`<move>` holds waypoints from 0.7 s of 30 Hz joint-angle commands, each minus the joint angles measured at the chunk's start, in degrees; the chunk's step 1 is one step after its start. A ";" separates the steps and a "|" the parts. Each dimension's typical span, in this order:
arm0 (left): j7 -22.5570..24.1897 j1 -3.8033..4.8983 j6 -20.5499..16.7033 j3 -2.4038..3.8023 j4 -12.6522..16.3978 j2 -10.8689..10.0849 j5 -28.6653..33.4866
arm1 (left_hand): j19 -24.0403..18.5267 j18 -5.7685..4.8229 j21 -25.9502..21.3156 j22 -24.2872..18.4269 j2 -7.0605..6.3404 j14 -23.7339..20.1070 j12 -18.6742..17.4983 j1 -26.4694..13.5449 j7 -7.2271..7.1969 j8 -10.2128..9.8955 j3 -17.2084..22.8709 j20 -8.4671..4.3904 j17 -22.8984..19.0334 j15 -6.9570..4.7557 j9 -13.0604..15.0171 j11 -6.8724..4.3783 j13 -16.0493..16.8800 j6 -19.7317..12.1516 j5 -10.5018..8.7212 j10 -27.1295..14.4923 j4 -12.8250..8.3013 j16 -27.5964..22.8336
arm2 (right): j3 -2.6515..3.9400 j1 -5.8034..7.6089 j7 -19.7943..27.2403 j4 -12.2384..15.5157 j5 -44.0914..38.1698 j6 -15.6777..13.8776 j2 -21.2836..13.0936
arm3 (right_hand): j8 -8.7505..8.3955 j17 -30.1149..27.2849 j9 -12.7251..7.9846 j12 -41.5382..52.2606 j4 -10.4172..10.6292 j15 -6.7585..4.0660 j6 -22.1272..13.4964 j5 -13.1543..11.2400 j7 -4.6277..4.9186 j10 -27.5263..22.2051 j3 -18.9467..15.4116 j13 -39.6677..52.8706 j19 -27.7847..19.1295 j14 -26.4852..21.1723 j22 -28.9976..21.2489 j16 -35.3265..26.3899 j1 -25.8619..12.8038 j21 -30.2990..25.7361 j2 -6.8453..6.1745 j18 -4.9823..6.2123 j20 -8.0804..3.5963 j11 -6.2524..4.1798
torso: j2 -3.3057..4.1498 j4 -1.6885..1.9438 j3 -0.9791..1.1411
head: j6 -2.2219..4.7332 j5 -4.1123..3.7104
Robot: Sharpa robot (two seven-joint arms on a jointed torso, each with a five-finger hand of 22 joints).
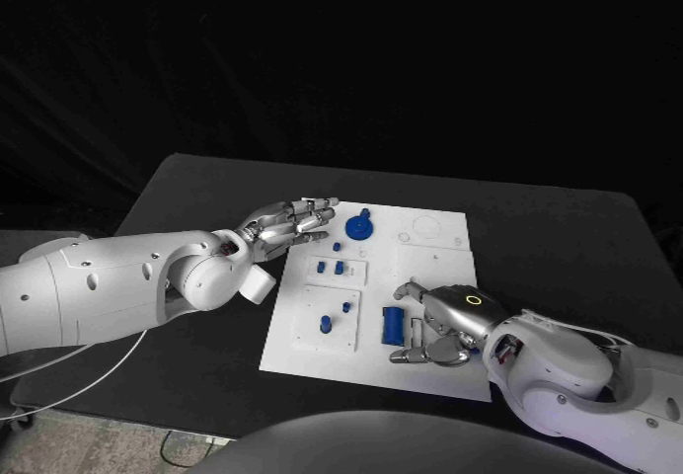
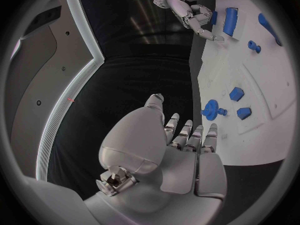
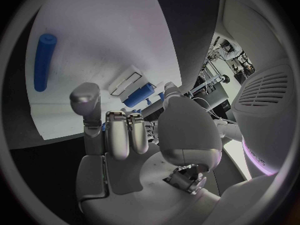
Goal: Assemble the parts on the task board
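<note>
A: Head view. White task board [image 1: 427, 370] mid-table. Left hand [image 1: 289, 223] hovers at the board's 10 o'clock corner, fingers stretched toward the blue gear [image 1: 359, 226], holding nothing. Right hand [image 1: 438, 326] sits over the board's 5 o'clock area, the blue cylinder [image 1: 393, 325] just at its 9 o'clock.

B: Right hand's grip?

A: Fingers curled; can't tell from here if anything's in them. Other blue parts: a small pair [image 1: 331, 267] mid-board, an oblong one [image 1: 326, 323] on the near raised plate.

B: Left wrist view?

A: Left hand [image 2: 181, 150] is released, fingers straight and apart, tips near the gear [image 2: 210, 108] but not touching. Two small blue blocks [image 2: 239, 103] lie beyond it. The right hand [image 2: 190, 7] shows far off beside the cylinder [image 2: 230, 21].

B: Right wrist view?

A: Right hand [image 3: 134, 145] with fingers bent inward over the board's [image 3: 106, 30] edge. A blue piece [image 3: 140, 95] sits by its fingertips; grasp can't be told. Cylinder [image 3: 44, 61] lies well apart. No readable writing.
</note>
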 commanded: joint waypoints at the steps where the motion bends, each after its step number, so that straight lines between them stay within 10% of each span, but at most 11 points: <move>1: 0.44 -0.05 1.23 0.03 0.05 0.09 0.00 | 0.23 -1.09 0.32 0.05 0.27 -0.13 0.31 0.39 0.21 0.25 -0.05 -0.04 0.08 0.35 0.09 0.32 0.09 0.04 0.18 -0.02 -0.34 0.36 | 0.04 -0.01 1.10 0.40 -0.43 -4.20 -0.62 | 0.14 5.56 -0.51 0.22 0.06 0.09 0.47 -2.06 -0.26 5.92 -0.92 15.10 0.13 3.93 5.59 -0.20 -0.34 0.10 -1.13 0.93 0.10 0.15 | -0.02 0.02 0.01 | 0.00 0.09; 8: 0.59 -0.05 1.10 0.03 0.07 0.06 0.00 | 0.30 -1.14 0.36 0.10 0.31 -0.09 0.38 0.33 0.25 0.28 -0.07 -0.04 0.09 0.39 0.11 0.43 0.10 0.19 0.16 0.03 -0.31 0.40 | 0.24 1.97 2.78 1.55 3.98 -6.79 -2.85 | 1.02 6.12 -1.50 0.22 0.00 -0.09 2.86 -4.16 -0.53 5.92 0.31 15.10 0.27 4.09 5.68 0.10 -0.79 0.46 1.11 0.88 -0.05 -0.09 | -0.03 0.05 -0.05 | 0.00 0.01; 12: 1.32 -0.05 0.85 0.03 0.11 0.09 -0.02 | 0.42 -1.19 0.41 0.19 0.27 -0.01 0.68 0.33 0.25 0.34 -0.09 -0.05 0.11 0.40 0.13 0.60 0.14 0.35 0.18 0.18 -0.37 0.47 | 0.27 3.95 3.02 2.02 11.20 -6.76 -4.37 | 3.38 6.61 -1.61 0.22 -0.32 -0.10 7.76 -4.66 -0.43 5.92 2.35 15.10 0.40 4.22 5.76 0.38 -2.24 0.78 6.45 0.79 0.00 0.05 | -0.01 0.14 -0.09 | 0.00 -0.12; 17: 2.53 -0.05 0.53 0.03 0.17 0.10 -0.32 | 0.97 -1.33 0.68 0.62 0.11 0.64 1.69 0.41 -0.02 0.41 -0.16 -0.06 0.25 0.46 0.14 0.93 0.27 0.51 0.29 0.83 -0.64 0.98 | 0.27 7.17 1.99 1.79 20.40 -3.61 -5.97 | 8.22 7.61 -0.70 0.22 -0.69 -0.13 20.34 1.26 -0.94 5.92 2.45 15.10 1.11 4.45 6.28 0.95 -1.20 3.19 10.20 0.50 -0.08 -0.18 | -0.08 0.04 -0.08 | 0.00 -0.17; 21: 2.73 -0.05 0.41 0.03 0.16 0.14 -0.39 | 1.04 -1.34 0.71 0.67 0.11 0.72 1.93 0.40 -0.05 0.42 -0.17 -0.06 0.27 0.45 0.14 0.99 0.30 0.51 0.30 0.95 -0.66 1.04 | 0.27 8.44 0.88 1.13 22.75 -1.24 -6.54 | 8.30 7.70 -0.69 0.22 -0.91 -0.49 25.01 8.55 -1.69 5.92 3.03 15.10 1.27 4.46 6.38 1.01 2.04 3.85 11.12 0.44 -0.35 -0.60 | -0.12 0.01 -0.11 | 0.00 -0.29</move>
